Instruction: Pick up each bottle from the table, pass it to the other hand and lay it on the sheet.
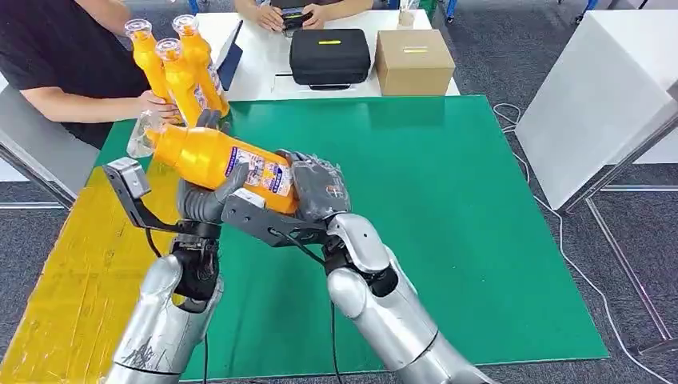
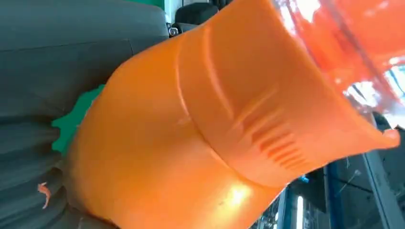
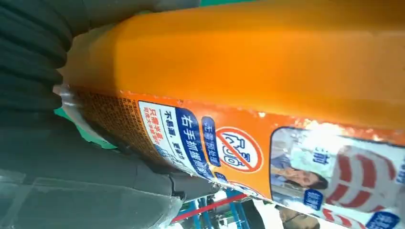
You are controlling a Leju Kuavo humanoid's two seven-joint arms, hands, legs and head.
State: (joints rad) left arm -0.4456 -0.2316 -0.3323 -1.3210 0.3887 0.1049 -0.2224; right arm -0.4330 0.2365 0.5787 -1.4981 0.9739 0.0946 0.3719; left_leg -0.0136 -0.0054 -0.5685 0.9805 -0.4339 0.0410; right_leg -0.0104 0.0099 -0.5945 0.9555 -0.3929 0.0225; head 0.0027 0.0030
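Both hands on one orange bottle (image 1: 209, 157), held in the air above the left part of the green sheet (image 1: 448, 208). Bottle lies roughly horizontal, clear cap end pointing far-left toward the person, base end toward the right. Right hand (image 1: 318, 188) has its fingers wrapped around the base end, beyond the printed label. Left hand (image 1: 206, 196) cups the bottle from below near mid-body, thumb up against the side; how tight that grip is, can't tell. Left wrist view: orange bottle shoulder (image 2: 200, 138) hard against the grey palm. Right wrist view: label (image 3: 229, 148) in view beside the grey fingers (image 3: 86, 186). A person's hand (image 1: 157, 106) at the far-left table edge grips three more orange bottles (image 1: 180, 68), upright, bunched together. Behind the sheet: black case (image 1: 329, 56) and cardboard box (image 1: 414, 62) on a white table (image 1: 257, 56).
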